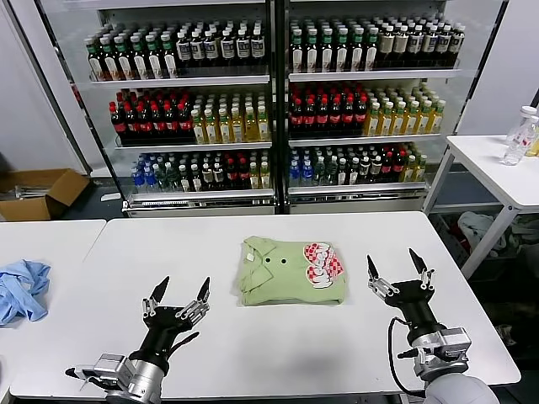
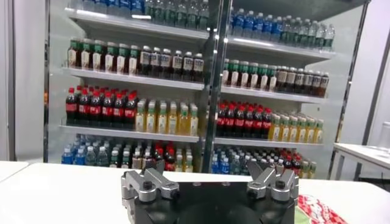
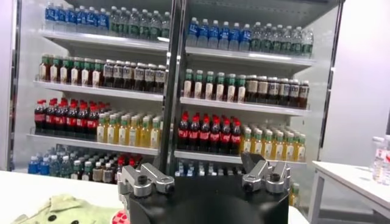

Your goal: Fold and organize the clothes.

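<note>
The light green shirt [image 1: 290, 270] lies folded into a compact rectangle at the middle of the white table [image 1: 253, 345], collar to the left and its red-and-white checked print [image 1: 324, 263] to the right. My left gripper [image 1: 179, 295] is open and empty, held above the table to the front left of the shirt. My right gripper [image 1: 395, 263] is open and empty, just right of the shirt. The shirt's edge shows in the right wrist view [image 3: 67, 210], and a corner of the print shows in the left wrist view [image 2: 317, 210].
A light blue cloth [image 1: 21, 289] lies on the adjoining table at the far left. Drink coolers [image 1: 274, 101] full of bottles stand behind the table. A side table [image 1: 505, 168] with bottles stands at the right, and a cardboard box [image 1: 38, 192] sits on the floor at the back left.
</note>
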